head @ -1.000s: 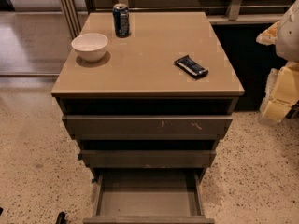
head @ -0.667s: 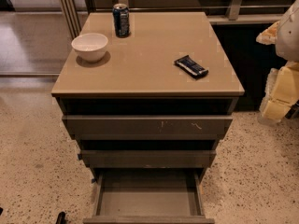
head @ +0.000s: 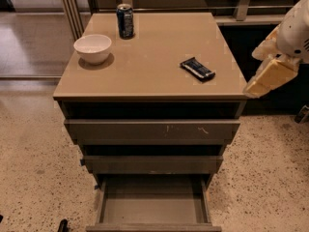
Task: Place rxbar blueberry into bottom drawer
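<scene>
The rxbar blueberry [head: 197, 68], a small flat bar in a dark wrapper, lies on the right part of the cabinet's tan top [head: 154, 57]. The bottom drawer [head: 153, 203] is pulled out at the foot of the cabinet; its grey floor is bare. My gripper [head: 264, 72], white arm with pale yellow fingers, hangs in the air just off the cabinet's right edge, to the right of the bar and apart from it. It holds nothing that I can see.
A white bowl [head: 92, 47] sits at the top's left and a blue soda can [head: 125, 20] at the back. The two upper drawers [head: 152, 129] stand slightly out. Speckled floor surrounds the cabinet; a dark shelf unit stands to the right.
My gripper has moved left, closer to the cabinet's right edge. The bar, can, bowl and drawers have not moved.
</scene>
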`<control>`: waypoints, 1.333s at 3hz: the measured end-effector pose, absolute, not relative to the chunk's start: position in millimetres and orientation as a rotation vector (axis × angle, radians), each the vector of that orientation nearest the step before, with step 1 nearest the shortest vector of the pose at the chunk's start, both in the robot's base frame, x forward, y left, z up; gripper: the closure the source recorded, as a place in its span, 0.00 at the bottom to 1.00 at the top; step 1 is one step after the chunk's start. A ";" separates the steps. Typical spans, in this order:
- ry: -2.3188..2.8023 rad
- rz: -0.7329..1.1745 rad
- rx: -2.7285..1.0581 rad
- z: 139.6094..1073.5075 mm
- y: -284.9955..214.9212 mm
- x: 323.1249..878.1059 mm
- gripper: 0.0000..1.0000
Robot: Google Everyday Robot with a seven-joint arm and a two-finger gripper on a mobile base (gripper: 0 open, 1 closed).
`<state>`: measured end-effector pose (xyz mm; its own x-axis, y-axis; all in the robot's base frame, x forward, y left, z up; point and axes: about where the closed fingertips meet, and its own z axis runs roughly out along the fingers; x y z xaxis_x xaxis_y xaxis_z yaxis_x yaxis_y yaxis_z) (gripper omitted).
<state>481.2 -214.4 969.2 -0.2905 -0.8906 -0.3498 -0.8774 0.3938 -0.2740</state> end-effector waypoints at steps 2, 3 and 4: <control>2.182 0.000 -1.177 970.5 -206.9 552.4 0.95; 2.182 0.000 -1.177 970.5 -206.8 552.4 1.00; 2.170 0.007 -1.096 963.6 -203.0 560.7 1.00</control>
